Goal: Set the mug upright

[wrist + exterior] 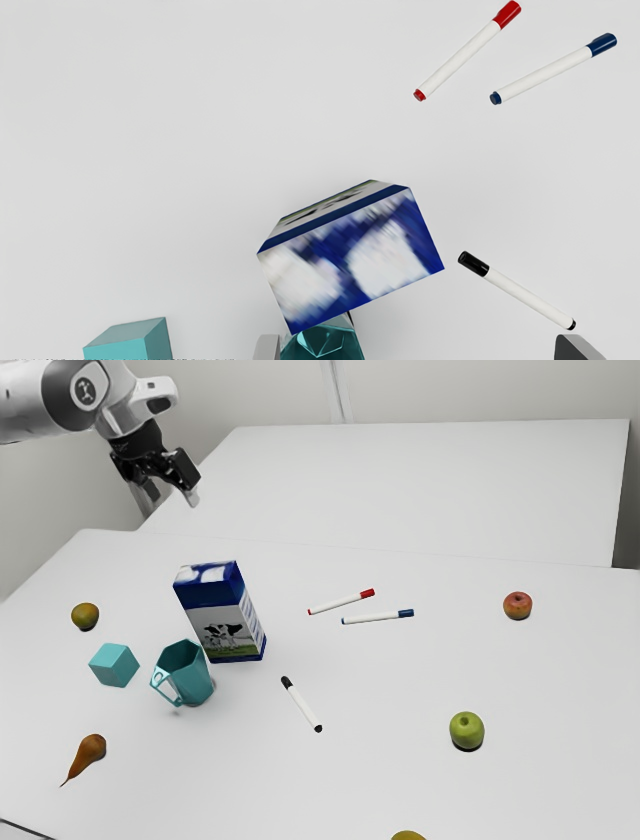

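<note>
Starting at the exterior view's left, and there's a pear (pixel 88 751) on the desk (pixel 400 780), with a round greenish-brown fruit (pixel 85 616) farther back and a teal cube (pixel 114 665) between them. Up above, the fingers (pixel 191 497) hang wide apart, nothing between them in the air! Below, here's the teal mug (pixel 194 682), on the desk just beside the carton, handle out toward the exterior view's left; its exact lean is hard to read, and so is anything inside. The milk carton (pixel 222 615) stands tall, top closed, contents hidden, and in the wrist view it covers part of the mug. On we go: black-capped marker (pixel 302 706), red-capped marker (pixel 341 602), blue-capped marker (pixel 377 617), a yellowish fruit (pixel 408 836) cut by the picture's edge, a green apple (pixel 466 730), and finally a red apple (pixel 517 605)!
</note>
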{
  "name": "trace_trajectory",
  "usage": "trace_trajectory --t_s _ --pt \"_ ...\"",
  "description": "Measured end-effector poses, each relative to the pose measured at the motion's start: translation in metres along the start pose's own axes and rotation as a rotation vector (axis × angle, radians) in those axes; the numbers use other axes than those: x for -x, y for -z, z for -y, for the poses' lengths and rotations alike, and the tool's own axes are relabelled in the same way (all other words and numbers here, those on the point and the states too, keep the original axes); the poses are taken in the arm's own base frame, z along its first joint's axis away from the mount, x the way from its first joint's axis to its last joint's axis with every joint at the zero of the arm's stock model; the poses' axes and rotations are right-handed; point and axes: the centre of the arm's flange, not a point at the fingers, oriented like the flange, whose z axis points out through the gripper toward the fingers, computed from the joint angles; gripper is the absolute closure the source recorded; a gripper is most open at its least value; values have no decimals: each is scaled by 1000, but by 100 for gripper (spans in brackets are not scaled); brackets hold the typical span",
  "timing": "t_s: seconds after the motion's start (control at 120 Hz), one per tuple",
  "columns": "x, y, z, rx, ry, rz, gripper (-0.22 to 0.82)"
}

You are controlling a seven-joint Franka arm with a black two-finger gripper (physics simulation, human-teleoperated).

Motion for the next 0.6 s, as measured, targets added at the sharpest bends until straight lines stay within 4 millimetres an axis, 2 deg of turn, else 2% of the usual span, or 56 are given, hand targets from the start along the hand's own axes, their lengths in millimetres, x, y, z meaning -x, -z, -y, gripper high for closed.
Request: trace_trajectory --t_s 0.158,0.267,0.6 --pt "-15 15 1 -34 -8 30 0" --pt "-14 12 -6 -37 -18 67 0" --pt "-10 8 -7 -24 -4 108 0"
